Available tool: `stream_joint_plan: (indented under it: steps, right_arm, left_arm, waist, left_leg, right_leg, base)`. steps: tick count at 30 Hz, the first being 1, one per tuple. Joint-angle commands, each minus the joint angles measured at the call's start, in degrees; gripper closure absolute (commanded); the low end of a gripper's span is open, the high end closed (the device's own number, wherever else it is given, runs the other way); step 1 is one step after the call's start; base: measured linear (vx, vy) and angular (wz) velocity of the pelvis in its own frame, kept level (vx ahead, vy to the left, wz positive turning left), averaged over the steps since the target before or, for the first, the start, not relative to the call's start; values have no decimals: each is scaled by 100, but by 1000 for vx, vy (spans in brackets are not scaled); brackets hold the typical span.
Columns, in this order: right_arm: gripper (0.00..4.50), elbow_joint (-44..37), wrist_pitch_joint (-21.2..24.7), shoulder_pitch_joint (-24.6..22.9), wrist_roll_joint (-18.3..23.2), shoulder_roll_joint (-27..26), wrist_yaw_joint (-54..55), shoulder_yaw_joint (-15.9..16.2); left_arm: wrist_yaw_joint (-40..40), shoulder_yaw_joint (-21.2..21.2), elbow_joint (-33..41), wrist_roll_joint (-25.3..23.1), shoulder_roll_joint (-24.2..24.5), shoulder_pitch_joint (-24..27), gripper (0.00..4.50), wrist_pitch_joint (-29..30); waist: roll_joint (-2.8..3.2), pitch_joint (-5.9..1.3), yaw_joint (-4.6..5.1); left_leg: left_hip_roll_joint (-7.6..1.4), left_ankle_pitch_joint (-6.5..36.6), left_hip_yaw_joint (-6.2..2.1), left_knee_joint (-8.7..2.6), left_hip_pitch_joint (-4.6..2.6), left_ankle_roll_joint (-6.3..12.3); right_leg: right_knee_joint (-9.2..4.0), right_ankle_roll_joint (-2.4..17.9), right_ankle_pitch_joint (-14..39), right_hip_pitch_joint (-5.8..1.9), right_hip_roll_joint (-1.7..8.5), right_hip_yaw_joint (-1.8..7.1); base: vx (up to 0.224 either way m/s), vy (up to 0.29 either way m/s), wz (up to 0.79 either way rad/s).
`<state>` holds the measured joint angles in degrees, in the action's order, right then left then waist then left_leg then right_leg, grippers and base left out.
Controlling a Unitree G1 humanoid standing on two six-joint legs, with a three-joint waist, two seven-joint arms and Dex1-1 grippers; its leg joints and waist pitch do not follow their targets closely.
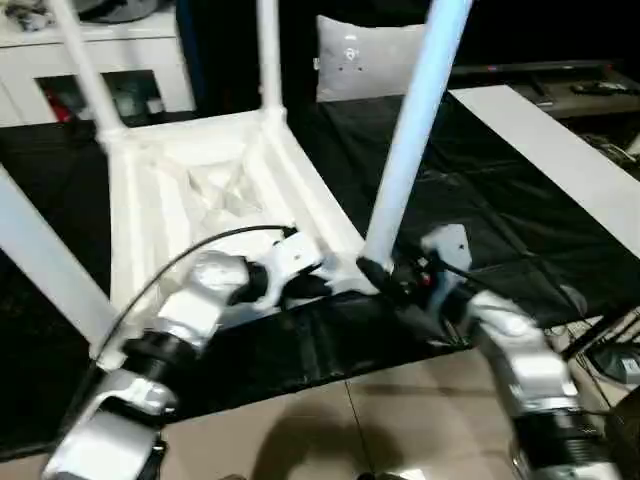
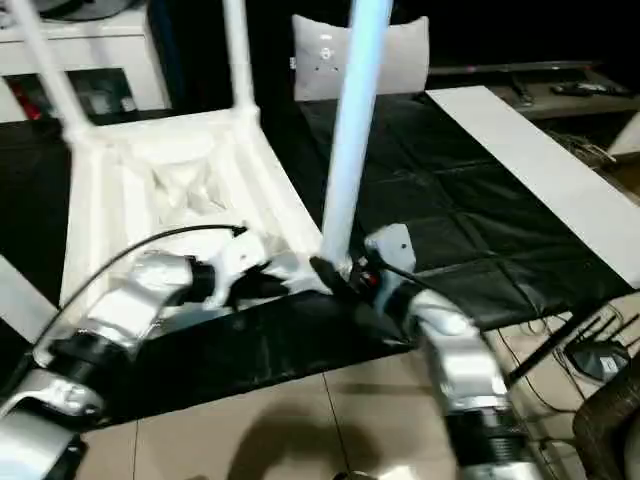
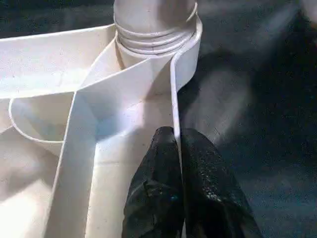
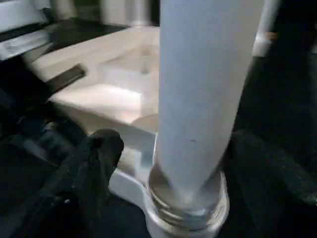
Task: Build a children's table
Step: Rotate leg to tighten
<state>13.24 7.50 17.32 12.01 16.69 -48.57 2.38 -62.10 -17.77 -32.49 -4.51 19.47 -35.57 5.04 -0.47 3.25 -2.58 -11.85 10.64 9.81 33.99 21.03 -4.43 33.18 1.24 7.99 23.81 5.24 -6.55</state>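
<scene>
Underneath, ribbed white plastic top [image 1: 215, 190], tubular legs [image 1: 415, 130].

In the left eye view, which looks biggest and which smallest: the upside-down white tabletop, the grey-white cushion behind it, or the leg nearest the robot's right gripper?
1. Tabletop, clearly the largest.
2 and 3. The near leg and the cushion cannot be ranked fairly: the leg looks longer but stands much closer to the camera, and runs past the picture's top edge; the cushion is wider and farther back.
</scene>
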Motion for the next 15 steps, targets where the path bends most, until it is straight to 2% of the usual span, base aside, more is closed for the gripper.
stream_joint_plan:
  steps: [1,3,5,7,11,12,14,15]
  right_arm:
    - [69,-99,33,-16,197,257,-744,41]
    - [69,-70,25,-4,252,330,-866,40]
    - [69,78,65,90,424,579,-1379,75]
    - [69,286,108,223,493,768,-1860,154]
    - [112,513,82,380,488,939,-2378,339]
    - [112,604,73,459,489,989,-2601,415]
    - [119,686,69,524,489,1015,-2759,459]
    - [141,712,69,543,492,1023,-2798,471]
  left_arm:
    - [-619,-292,107,57,64,-82,450,-395]
    - [-715,-316,81,46,96,-87,450,-442]
    - [-1204,-370,118,176,186,-43,450,-540]
    - [-1544,-484,103,194,294,-27,450,-664]
    - [-1799,-595,14,160,394,-44,450,-828]
    - [-1929,-653,-49,142,434,-81,450,-926]
    - [-2018,-670,-93,128,446,-109,450,-994]
    - [-2037,-662,-106,123,441,-116,450,-1004]
  waist:
    - [-2,-427,-8]
    - [2,-425,-48]
    - [-17,-440,-76]
    - [-10,-432,-114]
    - [-15,-432,-199]
    - [-39,-435,-224]
    - [-55,-436,-242]
    - [-48,-438,-245]
  left_leg:
    - [-142,1264,5,-379,-73,436]
    - [-150,1225,7,-382,-75,407]
    - [-148,1175,5,-379,-77,412]
    - [-155,1100,16,-378,-79,425]
    - [-166,1102,29,-368,-79,412]
    - [-165,1133,31,-362,-81,404]
    - [-170,1087,31,-367,-75,387]
    - [-171,1065,25,-367,-74,380]
  right_leg:
    - [-373,1054,1675,-375,305,314]
    - [-359,1106,1634,-363,315,319]
    - [-349,1130,1636,-380,324,317]
    - [-344,1170,1553,-371,321,324]
    - [-342,1125,1689,-364,326,314]
    - [-346,1094,1793,-364,329,307]
    - [-348,1054,1840,-365,330,305]
    - [-335,1053,1829,-367,332,304]
  base:
    - [0,0,0]
    - [0,0,0]
    - [0,0,0]
    - [0,0,0]
    - [0,0,0]
    - [0,0,0]
    - [0,0,0]
    - [0,0,0]
